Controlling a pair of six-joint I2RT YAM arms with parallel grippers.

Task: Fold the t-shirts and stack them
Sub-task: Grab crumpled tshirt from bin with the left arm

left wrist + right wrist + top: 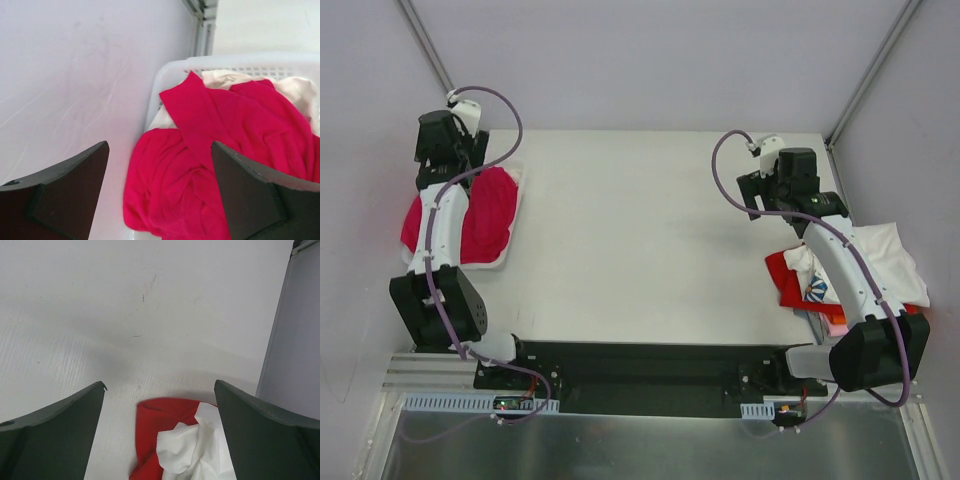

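A crimson-magenta t-shirt [488, 208] [200, 150] lies crumpled in a white plastic basket [512, 232] [250, 62] at the table's left, over a cream cloth [225, 77]. My left gripper [448, 168] [160, 150] hangs open above it, with nothing between its fingers. At the right lies a loose pile of t-shirts: a white one [885, 255] [200, 450] on top, a red one [780, 272] [160, 425] under it, and pink and orange edges at the front. My right gripper [800, 195] [159, 385] is open over bare table beyond the pile's far edge and holds nothing.
Grey walls close in the table on the left, back and right, with a metal post [285, 325] at the right rear corner. The white tabletop [640, 240] lies between basket and pile. The arm bases and a black rail [640, 365] line the near edge.
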